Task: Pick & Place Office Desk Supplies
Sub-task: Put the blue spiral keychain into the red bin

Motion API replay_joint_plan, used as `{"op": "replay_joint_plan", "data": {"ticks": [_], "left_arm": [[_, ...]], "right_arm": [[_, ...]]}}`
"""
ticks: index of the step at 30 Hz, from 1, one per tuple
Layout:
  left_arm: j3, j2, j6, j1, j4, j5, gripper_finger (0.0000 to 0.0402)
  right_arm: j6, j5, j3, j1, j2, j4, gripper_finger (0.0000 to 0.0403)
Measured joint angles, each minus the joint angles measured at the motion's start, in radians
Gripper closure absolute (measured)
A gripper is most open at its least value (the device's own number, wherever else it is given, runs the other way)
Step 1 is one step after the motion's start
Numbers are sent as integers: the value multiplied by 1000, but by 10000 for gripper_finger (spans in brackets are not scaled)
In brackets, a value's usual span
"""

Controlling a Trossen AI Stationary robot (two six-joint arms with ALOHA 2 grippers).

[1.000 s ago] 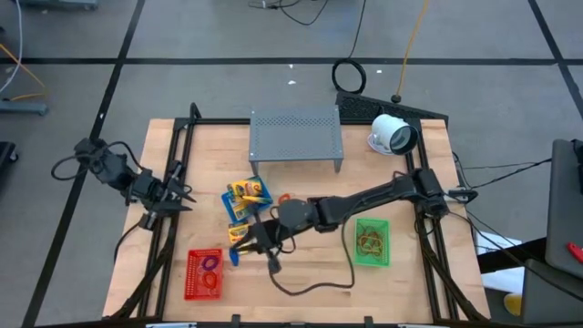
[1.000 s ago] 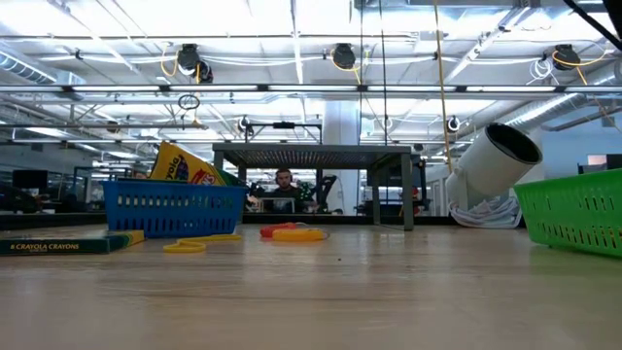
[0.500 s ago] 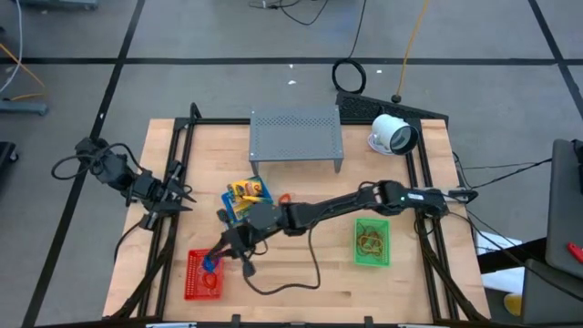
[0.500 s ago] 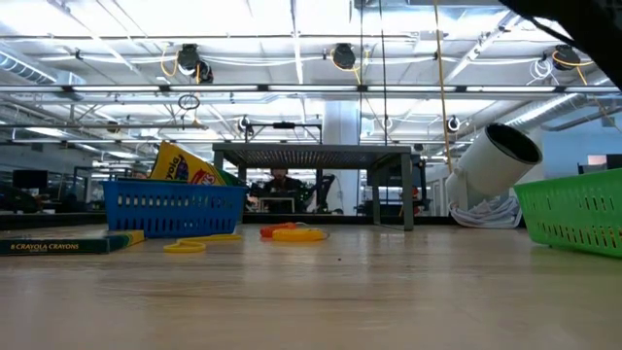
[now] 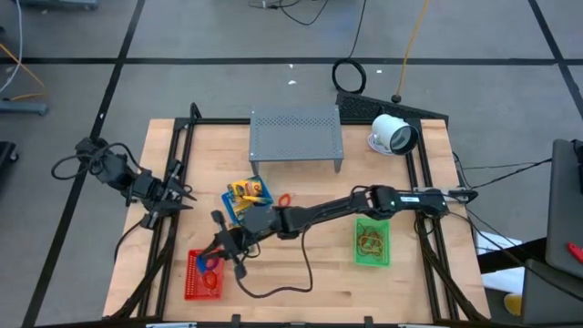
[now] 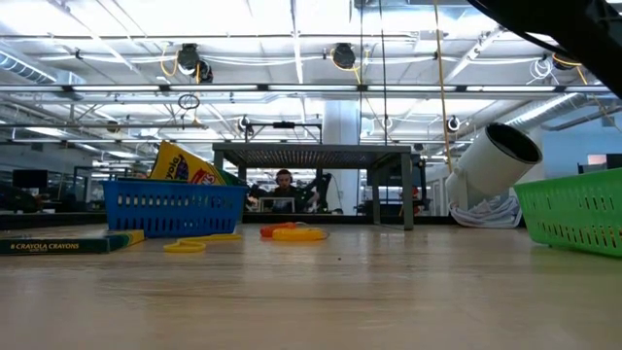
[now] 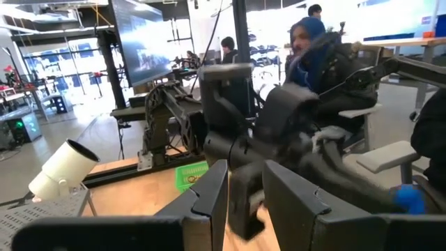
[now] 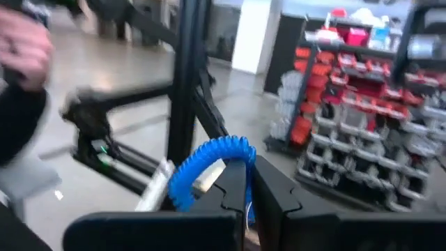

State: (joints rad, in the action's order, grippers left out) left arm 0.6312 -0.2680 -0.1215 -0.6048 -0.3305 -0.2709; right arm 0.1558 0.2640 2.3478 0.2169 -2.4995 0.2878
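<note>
Our right gripper (image 5: 219, 252) is clamped on a blue rubber-band loop (image 8: 209, 162) and has swung left from mid-table to hover over the red basket (image 5: 202, 275) at the near-left corner. We judge release comes next. Our left gripper (image 5: 182, 196) waits at the left edge, fingers narrowly apart, empty.

Overhead, table-level, two wrist-mounted, perhaps overlapping.

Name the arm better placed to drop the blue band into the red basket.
Right. Its gripper is shut on the blue rubber band and hangs over the red basket; the left gripper waits at the table's left edge.
</note>
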Motion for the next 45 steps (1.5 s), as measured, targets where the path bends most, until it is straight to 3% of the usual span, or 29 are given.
{"op": "replay_joint_plan", "data": {"ticks": [9, 20, 35, 45], "left_arm": [[0, 0, 2, 0, 0, -1, 300], [0, 0, 2, 0, -1, -1, 300], [0, 0, -3, 0, -1, -1, 300], [0, 0, -5, 0, -1, -1, 300]], "right_arm": [[17, -55, -2, 2, -45, -46, 403], [48, -138, -39, -3, -77, 14, 403], [73, -160, -190, -15, -80, 242, 403], [67, -159, -197, -17, -80, 262, 403]]}}
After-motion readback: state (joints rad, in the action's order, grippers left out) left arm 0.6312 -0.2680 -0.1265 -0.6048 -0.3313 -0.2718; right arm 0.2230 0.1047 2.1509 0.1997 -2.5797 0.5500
